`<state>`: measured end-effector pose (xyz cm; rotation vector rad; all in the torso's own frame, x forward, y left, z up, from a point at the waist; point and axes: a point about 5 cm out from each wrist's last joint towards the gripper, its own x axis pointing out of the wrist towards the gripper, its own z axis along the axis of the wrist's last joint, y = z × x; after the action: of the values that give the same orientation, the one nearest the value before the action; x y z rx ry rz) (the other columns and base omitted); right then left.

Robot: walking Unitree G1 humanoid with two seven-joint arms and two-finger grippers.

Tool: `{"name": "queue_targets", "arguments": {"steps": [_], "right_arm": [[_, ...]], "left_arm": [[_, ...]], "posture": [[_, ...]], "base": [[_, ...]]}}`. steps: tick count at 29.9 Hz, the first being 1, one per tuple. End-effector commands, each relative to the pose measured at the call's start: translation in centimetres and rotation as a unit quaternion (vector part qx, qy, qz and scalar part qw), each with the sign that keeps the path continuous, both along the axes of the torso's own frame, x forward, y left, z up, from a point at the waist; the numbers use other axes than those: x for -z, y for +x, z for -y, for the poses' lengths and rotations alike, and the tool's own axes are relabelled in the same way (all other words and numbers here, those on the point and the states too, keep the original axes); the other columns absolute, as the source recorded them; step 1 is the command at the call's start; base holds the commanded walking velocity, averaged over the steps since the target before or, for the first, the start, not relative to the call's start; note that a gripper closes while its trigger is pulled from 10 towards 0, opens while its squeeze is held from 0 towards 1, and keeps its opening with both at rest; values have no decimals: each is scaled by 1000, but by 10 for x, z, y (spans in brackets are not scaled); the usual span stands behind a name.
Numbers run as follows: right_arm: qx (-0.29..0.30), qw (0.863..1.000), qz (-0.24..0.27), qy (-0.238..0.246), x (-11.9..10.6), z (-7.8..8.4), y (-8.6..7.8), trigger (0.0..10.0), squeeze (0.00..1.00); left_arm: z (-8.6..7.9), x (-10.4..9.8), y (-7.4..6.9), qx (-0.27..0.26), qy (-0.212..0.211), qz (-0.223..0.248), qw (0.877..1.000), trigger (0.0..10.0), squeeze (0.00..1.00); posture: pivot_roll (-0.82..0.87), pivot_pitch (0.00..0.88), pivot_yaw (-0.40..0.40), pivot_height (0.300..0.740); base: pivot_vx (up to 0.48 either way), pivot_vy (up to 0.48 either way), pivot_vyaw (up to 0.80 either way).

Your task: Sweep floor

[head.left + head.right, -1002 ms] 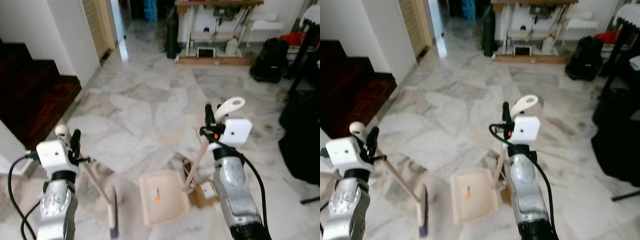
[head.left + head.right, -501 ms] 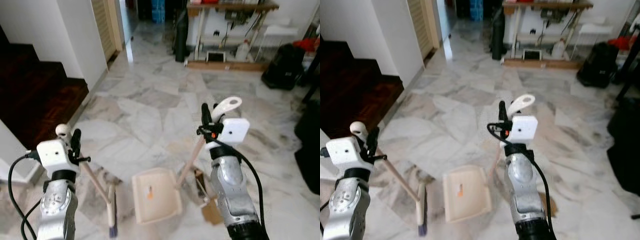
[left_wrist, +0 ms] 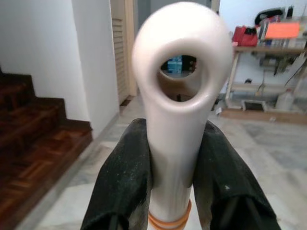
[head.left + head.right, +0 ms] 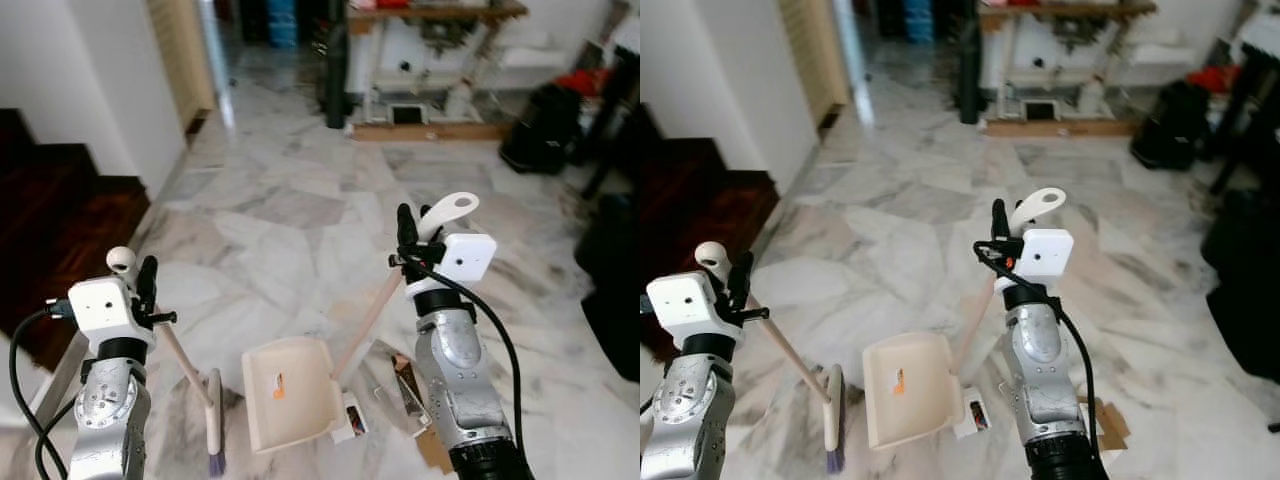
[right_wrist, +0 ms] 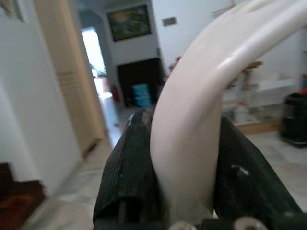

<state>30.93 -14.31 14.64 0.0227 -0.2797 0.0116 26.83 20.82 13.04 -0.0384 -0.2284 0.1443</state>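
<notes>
Grey-veined white marble floor (image 4: 300,200): wide, glossy, running back to a wooden workbench (image 4: 430,15) with clutter beneath. Dark wooden stair (image 4: 40,230) at the robot's left, beside a white wall.

Cream plastic dustpan (image 4: 290,390): flat on the floor between the two arms, its long pale handle slanting up to the right gripper (image 4: 412,228). Fingers (image 5: 129,172) pressed against either side of the curved cream grip, seen close in the right wrist view.

Cream broom with purple-tipped bristles (image 4: 213,425): head on the floor just left of the dustpan, stick rising to the left gripper (image 4: 135,278). Left wrist view: fingers (image 3: 122,177) clamped on the stick below its looped end with hanging hole, orange band at the base.

Small cardboard scraps and a wrapper (image 4: 400,385): on the floor at the dustpan's right, beside its edge.
</notes>
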Motion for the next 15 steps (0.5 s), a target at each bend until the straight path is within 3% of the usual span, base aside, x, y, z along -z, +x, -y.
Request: {"name": "queue_targets", "arguments": {"steps": [1,10,15], "right_arm": [[-22,999,33,3,-16,-14,2,10000,0],[-21,999,35,6,-18,-14,3,10000,0],[-18,999,37,3,-18,-14,3,10000,0]], "left_arm": [[-10,-12,-2,-16,13,26,999,10000,0],[-11,-13,-1,-16,13,27,999,10000,0],[-11,-13,0,-16,13,27,999,10000,0]], "posture": [[79,0,42,740],[78,0,46,740],[79,0,49,740]], "base": [[371,255,0],[366,246,0],[357,0,0]]}}
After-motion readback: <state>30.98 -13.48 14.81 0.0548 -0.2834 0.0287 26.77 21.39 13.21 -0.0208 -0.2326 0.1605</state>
